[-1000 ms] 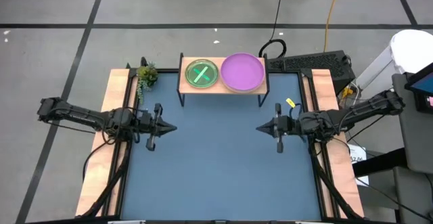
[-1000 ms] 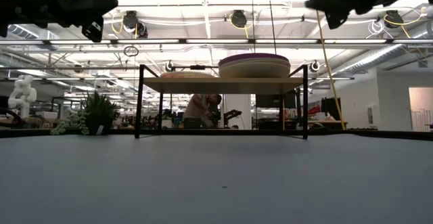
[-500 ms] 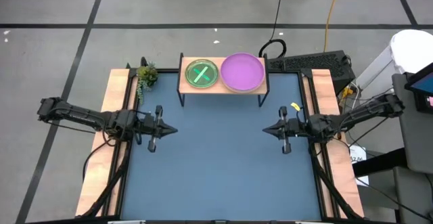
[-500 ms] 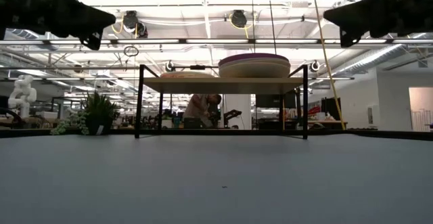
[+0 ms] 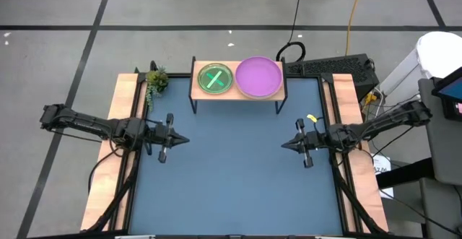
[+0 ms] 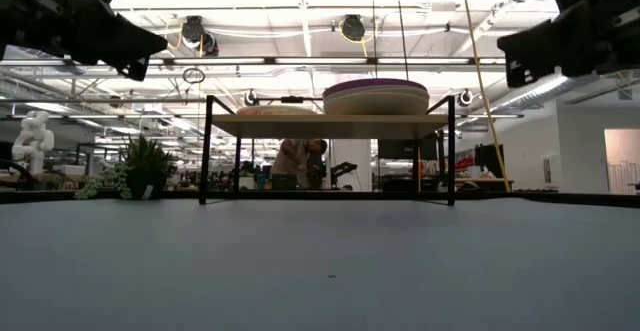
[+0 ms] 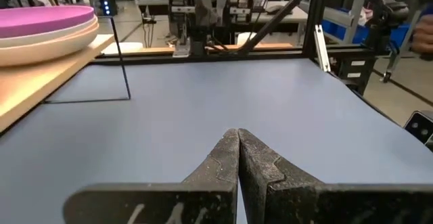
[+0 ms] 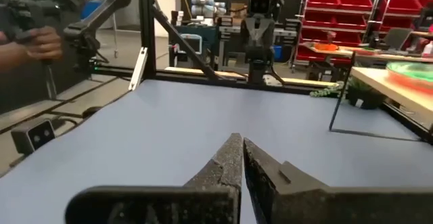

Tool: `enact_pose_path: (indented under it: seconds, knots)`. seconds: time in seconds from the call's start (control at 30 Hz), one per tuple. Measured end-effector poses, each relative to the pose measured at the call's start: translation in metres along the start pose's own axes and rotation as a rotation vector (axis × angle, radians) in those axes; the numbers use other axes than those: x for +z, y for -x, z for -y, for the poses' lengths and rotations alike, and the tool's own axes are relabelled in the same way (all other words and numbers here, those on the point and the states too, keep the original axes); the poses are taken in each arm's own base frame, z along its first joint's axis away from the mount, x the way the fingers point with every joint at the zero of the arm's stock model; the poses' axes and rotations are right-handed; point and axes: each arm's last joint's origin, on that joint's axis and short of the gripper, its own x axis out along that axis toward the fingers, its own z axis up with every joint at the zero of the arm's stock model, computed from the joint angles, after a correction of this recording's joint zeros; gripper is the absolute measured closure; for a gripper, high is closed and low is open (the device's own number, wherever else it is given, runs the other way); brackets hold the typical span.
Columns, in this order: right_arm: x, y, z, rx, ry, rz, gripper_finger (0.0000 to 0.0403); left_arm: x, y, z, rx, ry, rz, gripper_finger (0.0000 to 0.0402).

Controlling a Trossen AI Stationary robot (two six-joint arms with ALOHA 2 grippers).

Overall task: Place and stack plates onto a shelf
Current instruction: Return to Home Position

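Observation:
The shelf stands at the table's far edge on thin black legs. On its right half lies a stack of large plates topped by the purple plate; white and beige rims show under it. On the left half sits the stack of small translucent plates, green on top. My left gripper hovers shut above the table's left side. My right gripper hovers shut above the right side. Both point toward the table's middle and hold nothing.
A small potted plant stands at the far left corner beside the shelf. Wooden side rails run along both sides of the blue table top. A person's hand shows beyond the table in the right wrist view.
My right gripper has drawn back toward the table's right edge and a little toward the near edge, staying shut. My left gripper has kept about still. The plates and shelf have not moved.

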Motion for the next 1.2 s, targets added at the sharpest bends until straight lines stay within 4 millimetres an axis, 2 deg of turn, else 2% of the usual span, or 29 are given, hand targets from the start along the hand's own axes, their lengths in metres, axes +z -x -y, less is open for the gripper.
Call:
enact_pose_path:
  seconds: [0.3, 0.93, 1.2]
  knots:
    - [-0.002, 0.000, 0.009, -0.013, -0.012, 0.005, 0.0403, 0.004, 0.001, 0.000, -0.014, -0.017, 0.042, 0.0400]
    - [-0.009, 0.000, 0.014, -0.049, 0.011, -0.065, 0.0403, 0.007, 0.022, -0.001, -0.030, -0.077, 0.103, 0.0400]
    - [-0.012, 0.000, 0.014, -0.049, 0.001, -0.094, 0.0403, -0.026, 0.016, -0.001, -0.028, -0.068, 0.158, 0.0400]
